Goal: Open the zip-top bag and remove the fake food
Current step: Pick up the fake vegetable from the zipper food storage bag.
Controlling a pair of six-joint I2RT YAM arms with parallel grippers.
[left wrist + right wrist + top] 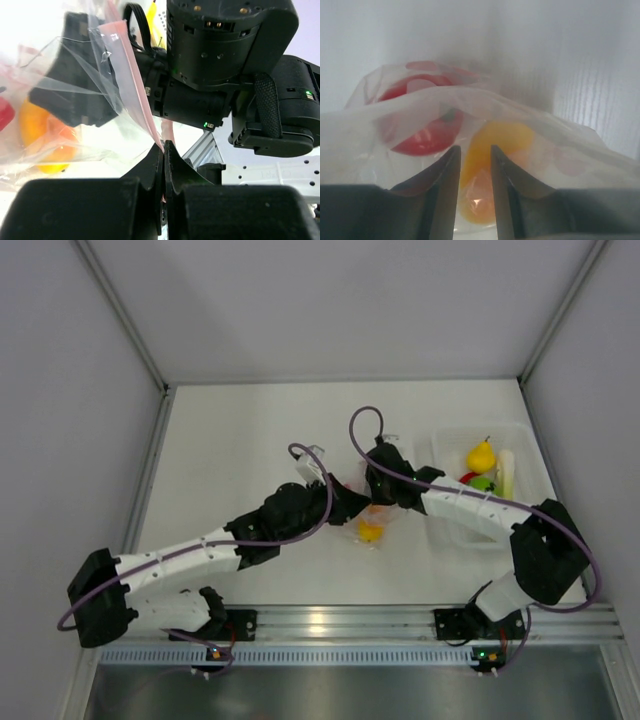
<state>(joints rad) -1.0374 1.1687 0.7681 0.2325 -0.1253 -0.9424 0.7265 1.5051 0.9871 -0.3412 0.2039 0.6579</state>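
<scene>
Nearest me, the left fingers (152,167) are pressed together on the pink zip strip (131,75) of the zip-top bag (535,127), pinching one lip of it. The pouch sits mid-bench (240,440), between the two arms. Just beyond, the right fingers (451,172) stand a little apart at the bag, gripping nothing I can make out. A yellow-orange piece (495,145) shows between them through the film, with a red piece (427,135) to its left (whether the tips are inside the mouth or only against the plastic, I cannot tell).

To do this well, I judge the left pinch should hold firm and draw slightly away so the mouth gapes. The right fingers should then go in low, straddle the yellow piece squarely and close gently. Glossy plastic likely squirts out of a hard squeeze, and thin film can get trapped with it.

Farther right, the tray (445,437) holds some of the fake food (484,478), a yellow pear (481,457) among it.
</scene>
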